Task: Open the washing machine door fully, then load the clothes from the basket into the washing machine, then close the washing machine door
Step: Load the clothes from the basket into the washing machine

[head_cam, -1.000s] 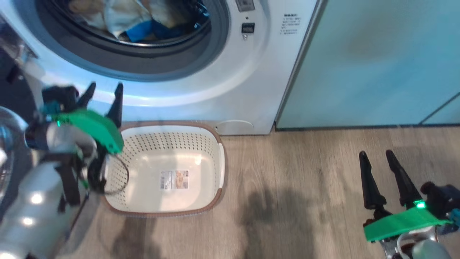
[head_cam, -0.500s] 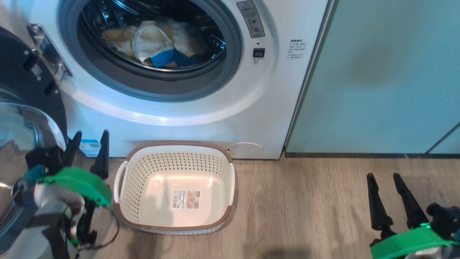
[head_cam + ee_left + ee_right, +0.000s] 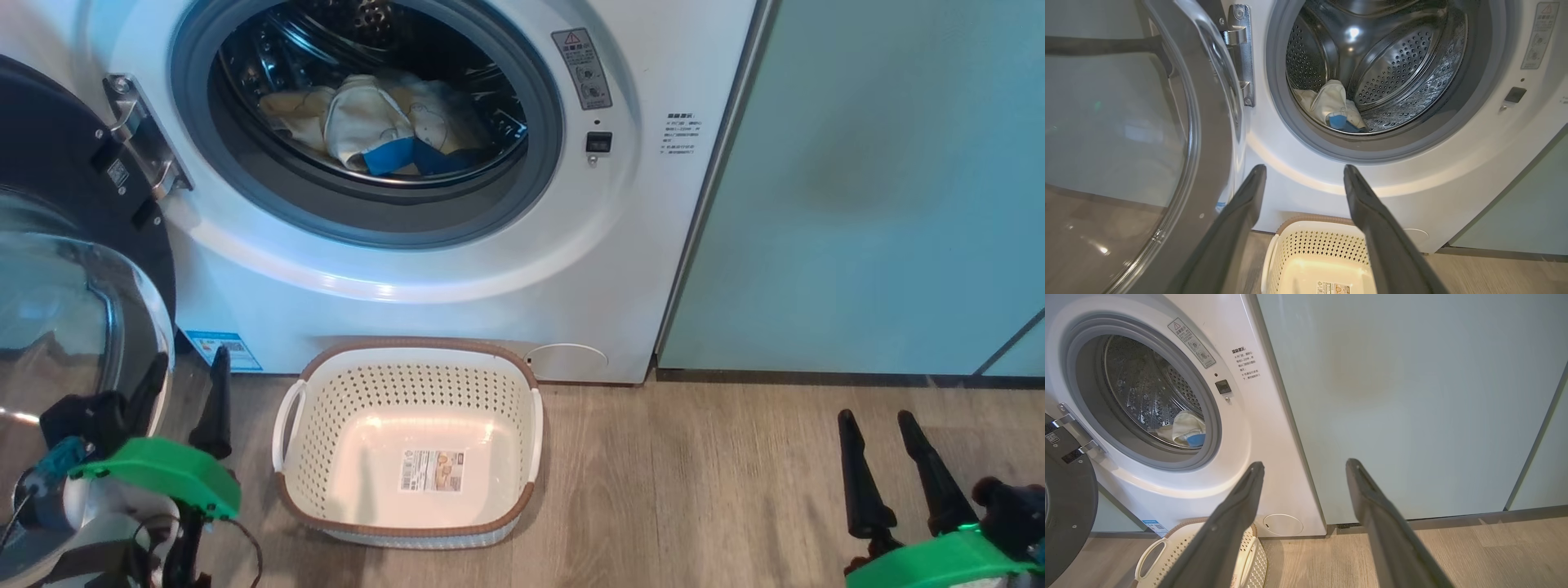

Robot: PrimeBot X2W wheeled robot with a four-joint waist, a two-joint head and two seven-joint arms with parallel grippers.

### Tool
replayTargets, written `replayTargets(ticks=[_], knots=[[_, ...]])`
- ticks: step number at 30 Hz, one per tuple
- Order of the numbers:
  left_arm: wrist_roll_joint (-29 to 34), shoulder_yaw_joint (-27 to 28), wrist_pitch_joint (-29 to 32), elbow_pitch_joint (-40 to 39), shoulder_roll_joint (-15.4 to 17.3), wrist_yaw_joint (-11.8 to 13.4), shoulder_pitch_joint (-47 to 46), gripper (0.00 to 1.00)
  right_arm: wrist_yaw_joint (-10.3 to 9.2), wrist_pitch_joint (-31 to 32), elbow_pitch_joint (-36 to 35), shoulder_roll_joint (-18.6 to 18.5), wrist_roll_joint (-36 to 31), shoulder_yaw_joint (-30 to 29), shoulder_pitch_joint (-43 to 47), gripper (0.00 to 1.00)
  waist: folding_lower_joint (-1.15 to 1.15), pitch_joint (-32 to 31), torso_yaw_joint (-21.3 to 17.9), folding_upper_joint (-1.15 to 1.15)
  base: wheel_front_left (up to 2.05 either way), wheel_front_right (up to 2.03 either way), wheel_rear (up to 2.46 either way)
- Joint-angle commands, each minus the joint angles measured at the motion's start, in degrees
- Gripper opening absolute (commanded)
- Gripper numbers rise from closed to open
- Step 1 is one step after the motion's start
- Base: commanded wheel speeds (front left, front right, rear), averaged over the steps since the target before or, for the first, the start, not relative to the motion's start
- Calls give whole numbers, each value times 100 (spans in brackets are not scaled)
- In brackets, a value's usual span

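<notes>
Head view: soft yellow clothes (image 3: 367, 122) are heaped inside the white steel-drummed washing machine (image 3: 645, 261), upper centre; the cream perforated plastic basket (image 3: 424, 392) is set below. Wrist views: left end effector (image 3: 1304, 171) and right end effector (image 3: 1305, 465) are seen released.

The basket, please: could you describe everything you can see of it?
The basket is a rectangular cream plastic tub with perforated walls, a brown rim and a white handle at each end. It stands upright and empty on the wooden floor, close before the washing machine, a printed label on its bottom.
</notes>
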Motion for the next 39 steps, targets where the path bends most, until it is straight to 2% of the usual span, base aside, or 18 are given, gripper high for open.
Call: replayTargets(ticks=[1,17,39], knots=[[88,320,-36,-170,156,-44,-149,100,26,-55,-204,-136,-57,118,-55,100,1,14,0,0,0,0,0],[530,585,-36,-53,-71,-306,-121,100,26,-55,-193,-125,-51,105,-88,100,1,-6,-14,0,0,0,0],[708,703,-36,-96,-238,-400,-84,100,26,-55,-192,-135,-41,119,-80,100,1,-27,-14,0,0,0,0]])
